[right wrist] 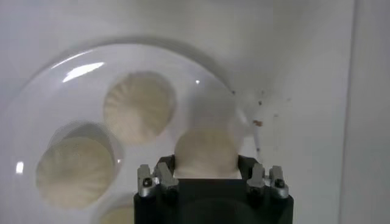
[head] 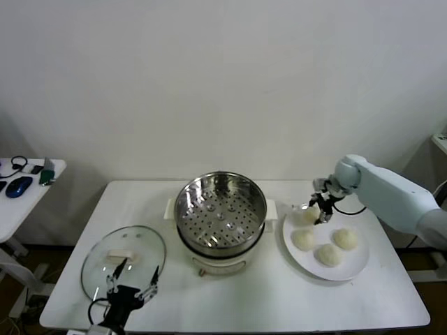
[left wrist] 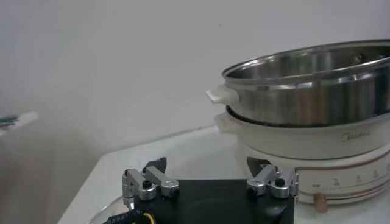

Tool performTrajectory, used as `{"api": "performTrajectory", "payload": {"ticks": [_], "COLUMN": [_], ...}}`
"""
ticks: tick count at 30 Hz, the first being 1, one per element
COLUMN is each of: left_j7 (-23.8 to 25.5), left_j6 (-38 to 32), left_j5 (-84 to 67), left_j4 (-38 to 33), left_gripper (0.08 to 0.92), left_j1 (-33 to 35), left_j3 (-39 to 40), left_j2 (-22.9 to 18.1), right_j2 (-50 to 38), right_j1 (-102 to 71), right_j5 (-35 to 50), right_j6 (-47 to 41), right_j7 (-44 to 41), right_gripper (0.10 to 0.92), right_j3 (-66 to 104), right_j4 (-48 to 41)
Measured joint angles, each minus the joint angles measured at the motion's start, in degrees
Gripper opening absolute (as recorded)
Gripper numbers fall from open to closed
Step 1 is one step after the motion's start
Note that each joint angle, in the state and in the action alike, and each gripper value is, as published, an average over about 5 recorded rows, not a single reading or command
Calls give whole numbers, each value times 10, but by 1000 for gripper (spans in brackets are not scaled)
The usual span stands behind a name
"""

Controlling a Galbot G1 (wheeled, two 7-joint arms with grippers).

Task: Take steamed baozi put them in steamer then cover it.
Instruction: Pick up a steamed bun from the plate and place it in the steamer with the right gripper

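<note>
The right gripper (head: pixel 319 207) partly hides the baozi (right wrist: pixel 205 152) it clamps at the plate's (head: pixel 356 262) edge nearest the steamer (head: pixel 220 213); three more lie beyond. The left gripper (head: pixel 133 280), jaws apart, hangs over the cover (head: pixel 98 262) beside the steamer on a white table (head: pixel 279 300).

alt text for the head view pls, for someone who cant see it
The right tool closes around one baozi at the back of a white plate holding three more. The empty steamer stands mid-table, and its glass cover lies to its left, with the open left tool over it.
</note>
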Motion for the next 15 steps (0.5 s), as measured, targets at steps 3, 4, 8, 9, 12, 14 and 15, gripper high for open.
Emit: {"api": "performTrajectory", "payload": {"ticks": [3, 4, 8, 9, 12, 14, 15], "left_j7": [-1, -1, -2, -2, -3, -3, -3], "left_j6": [-2, -2, -4, -4, -3, -3, -3], "left_j5": [1, 2, 2, 2, 2, 2, 2], "left_j4": [-1, -1, -2, -2, -2, -2, -2], "left_gripper": [823, 823, 823, 823, 823, 823, 823], "left_j1": [1, 1, 1, 1, -1, -3, -3], "left_j3": [0, 1, 1, 1, 1, 2, 3], "left_j2": [0, 0, 1, 2, 3, 4, 4], "right_j2": [4, 7, 26, 33, 58, 76, 86], "right_j1": [58, 80, 168, 189, 243, 269, 279], "right_j5": [25, 35, 72, 80, 96, 100, 100], "right_j6": [16, 24, 64, 76, 113, 137, 149], "right_j7": [-2, -2, -5, -5, -4, -2, -1], "right_gripper": [670, 670, 670, 670, 670, 670, 670], "right_j3": [-39, -53, -104, -116, -146, -163, -170], "right_j4": [33, 45, 92, 105, 142, 166, 177]}}
